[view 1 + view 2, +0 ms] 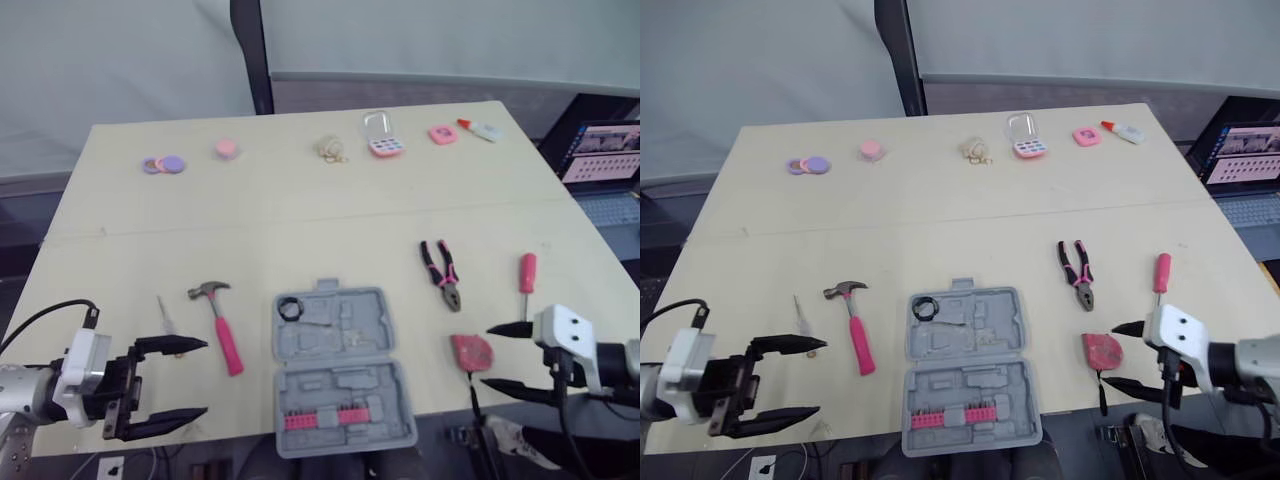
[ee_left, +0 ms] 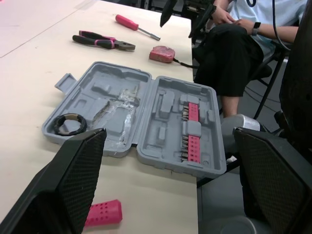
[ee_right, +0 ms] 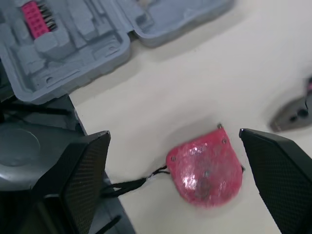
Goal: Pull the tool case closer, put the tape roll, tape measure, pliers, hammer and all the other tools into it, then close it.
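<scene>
1. Tool case (image 1: 350,322) lies open flat at lower centre of the frame, its near half jutting over the edge of the worktop (image 1: 300,220). The tape roll (image 1: 290,308) sits in its far-left pocket.
2. Lower left: the left claw (image 1: 200,378) hangs wide open and empty, just beside a slim clear-handled tool (image 1: 165,316) and the pink-handled hammer (image 1: 222,325).
3. Centre: the moulded grey shell looks stiff and light, and likely to slide on the smooth worktop. The rim of either half, or the tab on the far edge, seems the surest hold. Closing it will mean swinging one half over at the hinge.
4. Right of centre: the pliers (image 1: 442,275) and a pink screwdriver (image 1: 526,272) lie apart from each other.
5. Lower right: the right claw (image 1: 487,356), spread wide and holding nothing, has its tips just beside the red tape measure (image 1: 466,350). The tape measure looks compact and hard-shelled, probably best pinched across its width.
</scene>
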{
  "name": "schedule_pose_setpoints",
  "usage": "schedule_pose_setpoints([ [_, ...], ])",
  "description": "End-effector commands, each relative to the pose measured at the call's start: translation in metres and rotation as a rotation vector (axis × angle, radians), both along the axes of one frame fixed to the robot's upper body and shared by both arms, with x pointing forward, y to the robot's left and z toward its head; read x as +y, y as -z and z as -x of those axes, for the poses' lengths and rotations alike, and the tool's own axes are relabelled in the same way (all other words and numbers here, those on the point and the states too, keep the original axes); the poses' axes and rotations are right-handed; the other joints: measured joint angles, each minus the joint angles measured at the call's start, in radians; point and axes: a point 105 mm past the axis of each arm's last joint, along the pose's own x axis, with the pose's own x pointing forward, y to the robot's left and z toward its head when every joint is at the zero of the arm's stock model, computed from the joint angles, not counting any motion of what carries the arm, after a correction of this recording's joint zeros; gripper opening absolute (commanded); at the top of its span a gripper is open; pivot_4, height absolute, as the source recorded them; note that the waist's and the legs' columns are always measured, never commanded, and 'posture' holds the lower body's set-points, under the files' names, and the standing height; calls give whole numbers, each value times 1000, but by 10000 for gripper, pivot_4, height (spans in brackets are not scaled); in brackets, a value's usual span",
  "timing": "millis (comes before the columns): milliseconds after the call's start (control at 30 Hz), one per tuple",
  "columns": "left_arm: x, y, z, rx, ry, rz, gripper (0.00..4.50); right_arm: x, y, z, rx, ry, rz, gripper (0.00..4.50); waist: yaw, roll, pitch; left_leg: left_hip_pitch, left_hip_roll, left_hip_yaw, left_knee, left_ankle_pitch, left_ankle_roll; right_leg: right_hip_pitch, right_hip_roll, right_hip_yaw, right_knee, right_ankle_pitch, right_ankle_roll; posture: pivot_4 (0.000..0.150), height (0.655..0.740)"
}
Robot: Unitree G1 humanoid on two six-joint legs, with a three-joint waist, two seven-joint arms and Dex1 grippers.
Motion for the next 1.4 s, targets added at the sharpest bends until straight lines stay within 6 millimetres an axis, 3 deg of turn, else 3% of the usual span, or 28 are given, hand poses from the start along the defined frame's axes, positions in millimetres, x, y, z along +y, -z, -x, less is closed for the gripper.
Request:
schedule_pose_setpoints([
  [33,2,-11,2,-29,0,-5,45000,-1,3,-7,0,-63,59,44781,-1,0,0,0,0,0,0,0,0,0,0,0,0,0,0,1500,7400],
  [267,-3,-17,5,-41,-19,-12,45000,-11,16,-25,11,-101,203,44781,-3,1,1,-1,2,0,0,-1,-1,0,0,-1,-1,0,0,1500,7400],
  [600,-8,-14,13,-40,59,-19,45000,-22,31,-30,29,-104,304,44781,-3,1,1,-1,1,1,0,-1,-1,0,0,-2,0,0,0,1500,7400],
  [1000,-11,-11,16,-45,94,-9,45000,-24,35,-45,-10,-60,290,44781,-4,1,1,-1,1,1,1,-1,-1,-1,0,-3,0,0,0,1500,7400],
  [1400,-13,-12,19,-38,84,2,45000,-17,43,-43,13,-56,247,44781,-4,1,1,-1,1,1,1,-1,-1,-1,0,-3,0,0,0,1500,7400],
])
